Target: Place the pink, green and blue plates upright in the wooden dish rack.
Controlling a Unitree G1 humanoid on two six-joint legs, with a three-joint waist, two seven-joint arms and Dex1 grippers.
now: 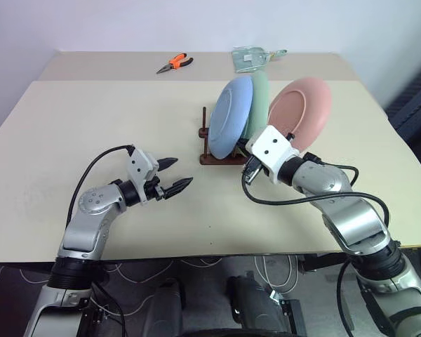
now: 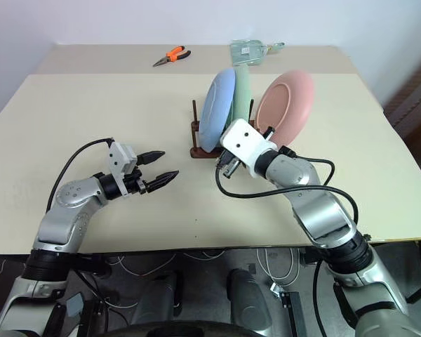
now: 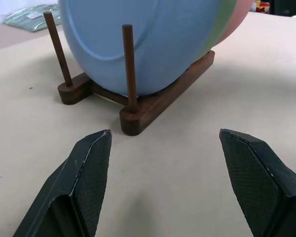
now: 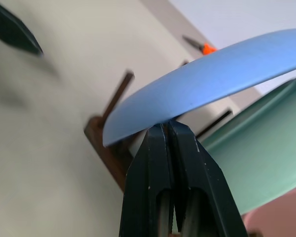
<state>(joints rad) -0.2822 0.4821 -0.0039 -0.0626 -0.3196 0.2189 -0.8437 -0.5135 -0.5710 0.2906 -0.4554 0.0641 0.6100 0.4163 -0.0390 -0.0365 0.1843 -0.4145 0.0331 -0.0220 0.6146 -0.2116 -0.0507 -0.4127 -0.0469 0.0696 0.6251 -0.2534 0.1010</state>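
Three plates stand upright side by side in the wooden dish rack [image 1: 214, 160]: the blue plate [image 1: 231, 116] at the left end, the green plate [image 1: 259, 98] in the middle and the pink plate [image 1: 305, 109] at the right end. My right gripper [image 4: 165, 126] is shut with nothing between its fingers, and its tips touch the blue plate's [image 4: 212, 74] lower rim. My left gripper [image 1: 182, 170] hovers low over the table, left of the rack and apart from it. It is open and empty and points at the rack's end pegs [image 3: 129, 69].
Orange-handled pliers [image 1: 174, 63] and a clear bag [image 1: 251, 57] lie on the far table, behind the rack. The beige table [image 1: 91, 119] runs wide to the left, and its front edge is close below both arms.
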